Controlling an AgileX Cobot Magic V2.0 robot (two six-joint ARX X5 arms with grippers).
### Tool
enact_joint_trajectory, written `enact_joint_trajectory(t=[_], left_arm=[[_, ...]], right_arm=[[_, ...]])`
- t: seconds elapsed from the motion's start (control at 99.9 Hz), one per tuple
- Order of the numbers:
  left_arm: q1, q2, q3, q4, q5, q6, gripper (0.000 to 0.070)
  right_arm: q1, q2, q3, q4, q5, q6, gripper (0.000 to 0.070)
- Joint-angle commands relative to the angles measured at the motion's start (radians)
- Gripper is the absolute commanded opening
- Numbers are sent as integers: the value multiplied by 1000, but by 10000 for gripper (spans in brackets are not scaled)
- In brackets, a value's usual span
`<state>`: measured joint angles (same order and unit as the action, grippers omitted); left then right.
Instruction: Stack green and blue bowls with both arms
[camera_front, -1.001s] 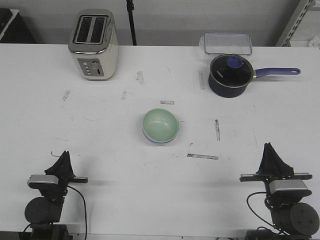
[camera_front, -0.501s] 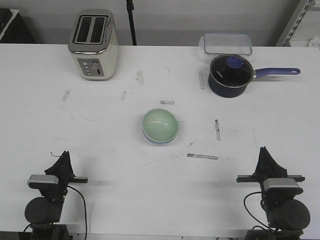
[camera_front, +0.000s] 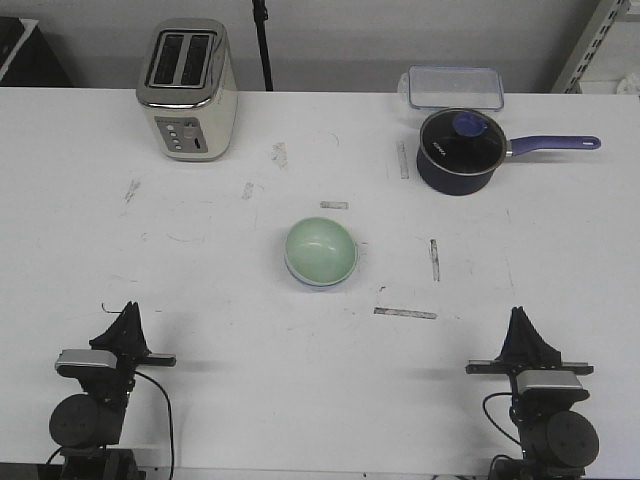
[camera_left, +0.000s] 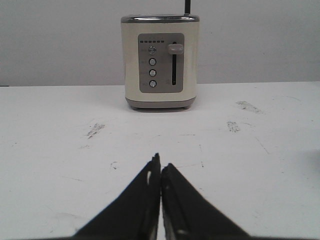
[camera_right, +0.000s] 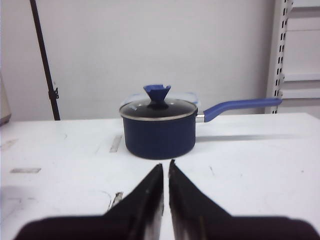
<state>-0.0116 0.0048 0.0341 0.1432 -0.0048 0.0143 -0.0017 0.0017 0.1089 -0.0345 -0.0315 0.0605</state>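
Note:
The pale mint green bowl (camera_front: 320, 250) sits nested inside the blue bowl (camera_front: 298, 279) at the table's middle; only a thin blue rim shows along its near-left edge. My left gripper (camera_front: 128, 312) is shut and empty at the near left edge, far from the bowls; it also shows in the left wrist view (camera_left: 160, 162). My right gripper (camera_front: 518, 315) is shut and empty at the near right edge; it also shows in the right wrist view (camera_right: 165, 167). Neither wrist view shows the bowls.
A cream toaster (camera_front: 187, 90) stands at the far left, also in the left wrist view (camera_left: 160, 62). A dark saucepan with a purple handle (camera_front: 460, 150) and a clear lidded box (camera_front: 452, 86) are at the far right. The pan also shows in the right wrist view (camera_right: 159, 129).
My right arm has moved down, with hardly any sideways movement. The left arm and the bowls have not moved.

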Motion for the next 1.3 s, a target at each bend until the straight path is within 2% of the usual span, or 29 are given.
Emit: enact_joint_trajectory(t=[0.0,0.13,0.24,0.581,0.791,1.292], left_arm=[[-1,-2,-23,15,-3,12,1],[-1,-2,-23,15,-3,12,1],[-1,-2,-23,15,-3,12,1],[-1,-2,-23,15,-3,12,1],[-1,-2,-23,15,-3,12,1],[-1,-2,-23,15,-3,12,1]], right_arm=[[3,0,-16,13,-21,14,10],[3,0,-49,32,-30,14,10],[2,0,-99,110,-27,20,10],[2,0,-97,89,-20,21,10],[2,0,-97,57,14,21,10],[2,0,-97,61,6,21,10]])
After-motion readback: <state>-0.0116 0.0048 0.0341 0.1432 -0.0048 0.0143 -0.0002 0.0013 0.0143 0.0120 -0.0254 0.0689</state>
